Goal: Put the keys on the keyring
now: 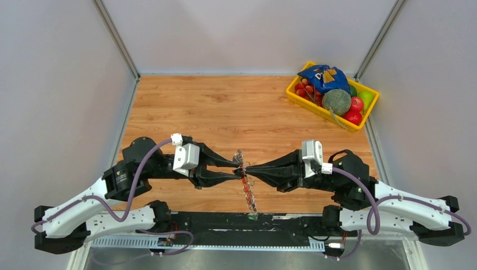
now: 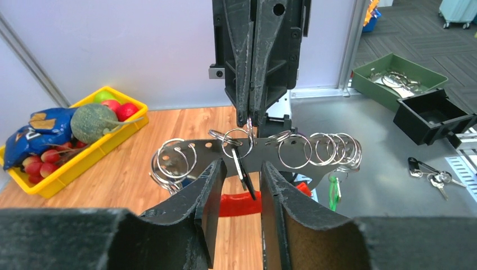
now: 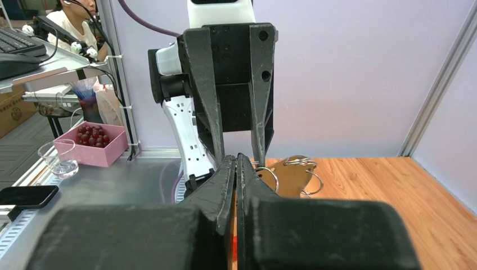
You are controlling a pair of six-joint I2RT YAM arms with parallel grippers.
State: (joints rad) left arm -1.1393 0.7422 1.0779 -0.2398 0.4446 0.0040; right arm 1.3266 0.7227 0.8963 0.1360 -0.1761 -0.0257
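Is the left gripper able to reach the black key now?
Probably yes: the black key hangs between the left gripper's open fingers, nothing in between; the right gripper holds the ring above.

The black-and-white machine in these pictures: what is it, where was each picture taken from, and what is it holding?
Two robot arms, the left arm and the right arm, are bolted at the near edge of a table. The wide picture looks down from above; the other two come from a camera on each wrist, facing the opposite arm. A yellow basket of fruit sits in the far right corner. The arms meet over a keyring, a bunch of silver rings with a red-striped strap. The right jaws are shut, pinching one ring; the left jaws stand apart with a dark key hanging between them.
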